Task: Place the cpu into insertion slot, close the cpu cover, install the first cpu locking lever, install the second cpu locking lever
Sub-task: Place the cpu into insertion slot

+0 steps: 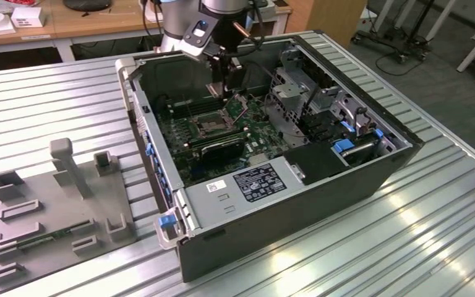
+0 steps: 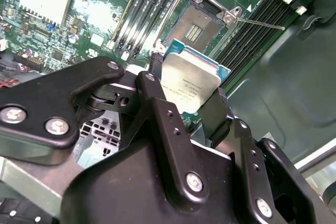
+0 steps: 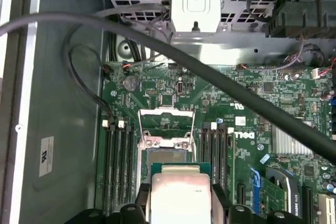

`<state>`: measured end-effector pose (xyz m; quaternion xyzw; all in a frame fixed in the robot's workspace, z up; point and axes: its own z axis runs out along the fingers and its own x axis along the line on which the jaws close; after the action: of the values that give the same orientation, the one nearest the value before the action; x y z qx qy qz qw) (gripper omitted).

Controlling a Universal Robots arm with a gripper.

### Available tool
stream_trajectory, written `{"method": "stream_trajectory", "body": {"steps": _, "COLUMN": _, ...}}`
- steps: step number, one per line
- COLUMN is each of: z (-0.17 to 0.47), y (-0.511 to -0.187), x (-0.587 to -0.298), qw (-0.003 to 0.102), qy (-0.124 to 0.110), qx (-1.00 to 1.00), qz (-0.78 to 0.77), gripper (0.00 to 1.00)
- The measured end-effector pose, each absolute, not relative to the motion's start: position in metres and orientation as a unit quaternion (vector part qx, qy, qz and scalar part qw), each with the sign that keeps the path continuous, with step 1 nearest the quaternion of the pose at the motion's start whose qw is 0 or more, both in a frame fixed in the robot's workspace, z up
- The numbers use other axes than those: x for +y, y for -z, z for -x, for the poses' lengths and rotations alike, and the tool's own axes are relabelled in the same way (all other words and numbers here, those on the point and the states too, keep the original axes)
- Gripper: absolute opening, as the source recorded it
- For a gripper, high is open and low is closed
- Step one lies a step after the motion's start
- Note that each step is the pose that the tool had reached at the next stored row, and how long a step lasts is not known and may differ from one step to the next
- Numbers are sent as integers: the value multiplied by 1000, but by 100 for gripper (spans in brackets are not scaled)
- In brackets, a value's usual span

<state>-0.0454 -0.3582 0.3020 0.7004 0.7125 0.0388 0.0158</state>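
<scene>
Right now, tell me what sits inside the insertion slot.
Nothing sits in the insertion slot: its dark floor shows bare, with a small contact grid at centre. Its near edge is covered by the cpu, held by the gripper.

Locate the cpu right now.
In the second wrist view the cpu is gripped in the hand, hovering over the motherboard beside the open insertion slot, not yet seated.

Exterior view is looking down at an angle from well back, taking in the table [image 1: 56,99] and whole open computer case [image 1: 303,210]. Both wrist views are looking from close above the green circuit board [image 3: 273,93] [image 2: 58,40], sharing the insertion slot [image 3: 167,156] [image 2: 197,27] and cpu [image 3: 178,192] [image 2: 191,85], from different sides.
</scene>
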Motion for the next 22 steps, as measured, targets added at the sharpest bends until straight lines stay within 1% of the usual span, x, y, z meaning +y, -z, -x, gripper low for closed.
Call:
{"method": "stream_trajectory", "body": {"steps": 4, "z": 46, "y": -296, "x": -357, "qw": 14, "qy": -41, "qx": 715, "qz": -698, "gripper": 54}}
{"method": "stream_trajectory", "body": {"steps": 13, "z": 46, "y": -294, "x": -357, "qw": 12, "qy": -43, "qx": 715, "qz": -698, "gripper": 54}}
{"method": "stream_trajectory", "body": {"steps": 22, "z": 46, "y": -278, "x": -357, "qw": 11, "qy": -44, "qx": 715, "qz": -698, "gripper": 54}}
